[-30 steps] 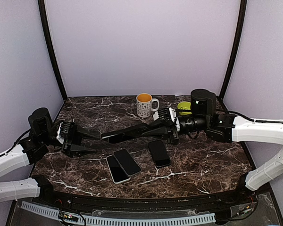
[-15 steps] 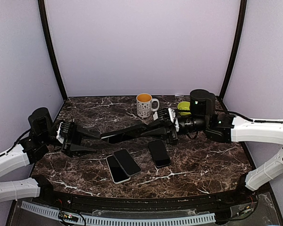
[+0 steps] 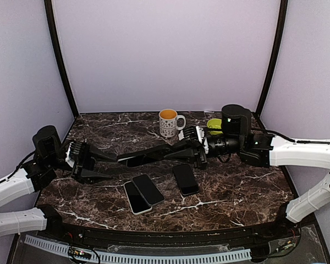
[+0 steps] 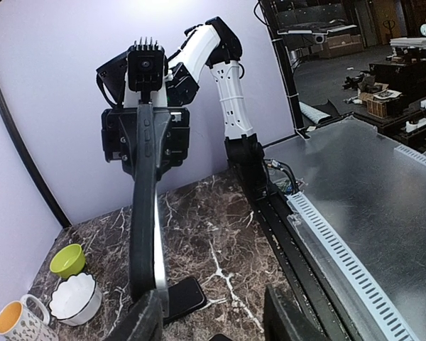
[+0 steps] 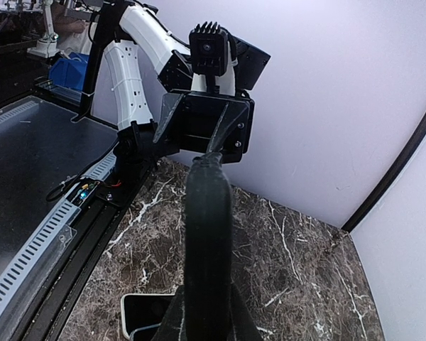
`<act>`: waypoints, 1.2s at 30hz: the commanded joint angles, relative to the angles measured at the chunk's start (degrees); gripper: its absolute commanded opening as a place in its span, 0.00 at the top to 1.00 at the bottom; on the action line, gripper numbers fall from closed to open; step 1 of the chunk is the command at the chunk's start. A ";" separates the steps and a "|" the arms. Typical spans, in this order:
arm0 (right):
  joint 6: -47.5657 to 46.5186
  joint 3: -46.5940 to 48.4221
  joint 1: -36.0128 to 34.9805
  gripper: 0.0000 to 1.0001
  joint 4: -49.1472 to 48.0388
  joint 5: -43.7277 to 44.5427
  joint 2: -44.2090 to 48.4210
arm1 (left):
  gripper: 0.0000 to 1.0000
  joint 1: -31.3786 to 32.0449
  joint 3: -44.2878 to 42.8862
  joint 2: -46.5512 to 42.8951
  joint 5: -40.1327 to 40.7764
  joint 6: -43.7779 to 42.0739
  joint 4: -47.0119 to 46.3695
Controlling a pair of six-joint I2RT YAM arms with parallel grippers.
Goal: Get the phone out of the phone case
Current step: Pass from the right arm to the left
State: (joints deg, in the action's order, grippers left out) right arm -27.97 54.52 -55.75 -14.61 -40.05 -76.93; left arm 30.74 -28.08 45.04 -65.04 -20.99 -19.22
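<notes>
A black phone case with the phone in it hangs in the air between my arms, edge-on above the table. My right gripper is shut on its right end; in the right wrist view the case rises between the fingers. In the left wrist view the case shows a silver phone edge along its side. My left gripper is open at the case's left end. Its jaws stand wide apart, with the case lying next to one finger.
Three loose phones lie on the marble table below: a white-edged one, one overlapping it and a black one. A patterned mug, a green bowl and a white bowl stand at the back.
The held case's left end has hardly moved. Both arms have barely moved.
</notes>
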 commanded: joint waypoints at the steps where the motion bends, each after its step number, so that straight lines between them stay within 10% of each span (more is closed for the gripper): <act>1: 0.94 1.78 -3.56 1.00 -7.51 -2.19 -0.66 | 0.46 0.55 0.41 0.53 4.14 0.35 -2.46; 14: 0.79 2.72 -5.25 1.00 -6.30 -2.66 -1.46 | 0.40 0.55 0.61 0.12 10.10 -0.50 -2.90; 36: -4.74 -2.03 -3.56 1.00 -7.48 22.55 4.42 | 0.56 0.53 0.46 -1.55 9.90 -5.14 1.09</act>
State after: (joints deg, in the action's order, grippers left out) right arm -31.92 52.71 -59.61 -16.21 -20.91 -75.61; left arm 31.03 -27.90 43.92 -54.41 -24.93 -18.50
